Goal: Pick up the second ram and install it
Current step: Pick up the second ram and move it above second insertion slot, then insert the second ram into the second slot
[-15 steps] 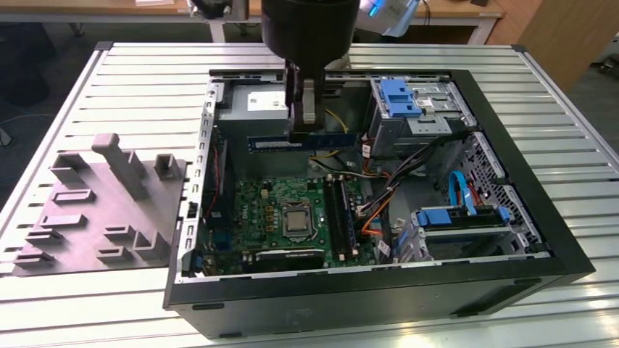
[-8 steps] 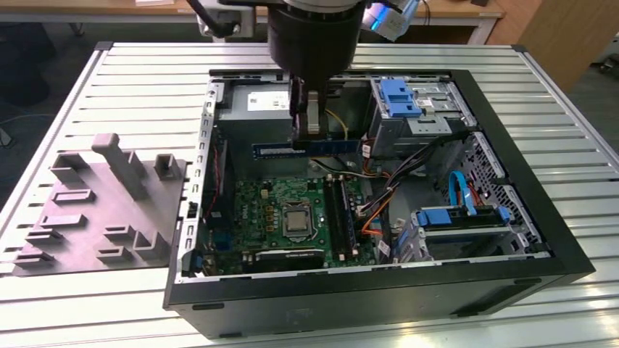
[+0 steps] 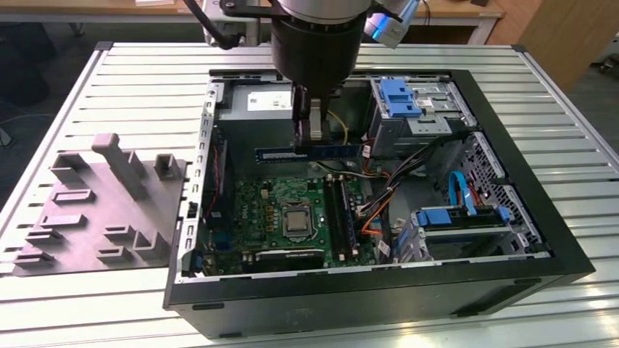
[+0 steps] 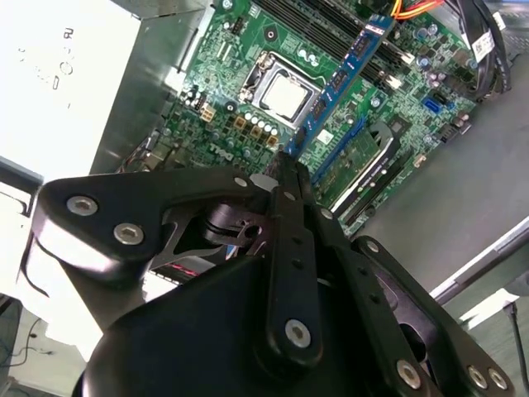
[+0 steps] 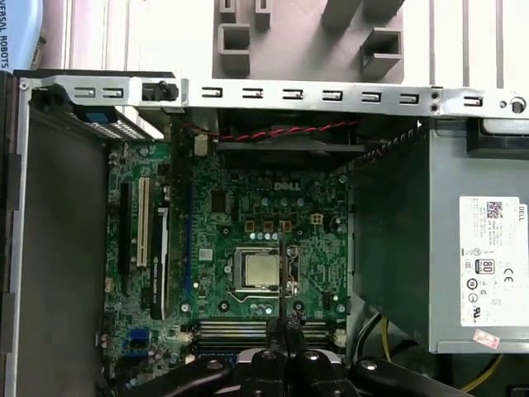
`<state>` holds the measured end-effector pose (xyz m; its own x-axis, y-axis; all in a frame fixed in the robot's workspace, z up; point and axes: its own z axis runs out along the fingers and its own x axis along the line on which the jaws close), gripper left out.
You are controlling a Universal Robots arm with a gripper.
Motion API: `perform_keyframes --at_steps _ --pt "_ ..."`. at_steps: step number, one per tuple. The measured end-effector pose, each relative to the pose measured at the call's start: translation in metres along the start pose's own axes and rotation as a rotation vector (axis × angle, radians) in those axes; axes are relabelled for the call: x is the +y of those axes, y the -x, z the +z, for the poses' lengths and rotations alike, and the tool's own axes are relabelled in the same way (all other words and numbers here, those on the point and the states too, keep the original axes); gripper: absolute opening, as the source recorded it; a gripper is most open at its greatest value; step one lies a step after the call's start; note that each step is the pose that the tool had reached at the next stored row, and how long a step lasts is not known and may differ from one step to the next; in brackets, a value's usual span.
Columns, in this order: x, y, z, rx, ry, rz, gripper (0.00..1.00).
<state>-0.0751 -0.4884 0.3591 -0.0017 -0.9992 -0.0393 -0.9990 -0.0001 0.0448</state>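
Note:
My gripper [image 3: 309, 147] hangs inside the open computer case [image 3: 387, 286], shut on the second ram [image 3: 334, 152]. The ram is a long dark blue stick, held level by its middle, above the green motherboard [image 3: 266, 210]. In the second wrist view the ram [image 4: 339, 83] juts out from between the fingers [image 4: 289, 215] and runs over the board beside the processor [image 4: 285, 98]. The black slot rails [image 3: 338, 210] lie below the stick, on the exterior view's right of the processor [image 3: 293, 219]. In the first wrist view my gripper [image 5: 285, 327] sits over the slots [image 5: 240, 329].
A grey moulded fixture [image 3: 97, 210] stands on the slatted table to the exterior view's left of the case. Inside the case are the power supply [image 3: 254, 101], a drive cage with a blue latch [image 3: 401, 98], orange and black cables [image 3: 382, 199] and a blue-fronted bay [image 3: 459, 217].

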Motion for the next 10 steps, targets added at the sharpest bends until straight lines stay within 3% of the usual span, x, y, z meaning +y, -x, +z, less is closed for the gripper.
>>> perform_keyframes --at_steps 10 --pt "-0.0007 -0.0001 0.0034 0.0002 0.0001 0.000 0.11"
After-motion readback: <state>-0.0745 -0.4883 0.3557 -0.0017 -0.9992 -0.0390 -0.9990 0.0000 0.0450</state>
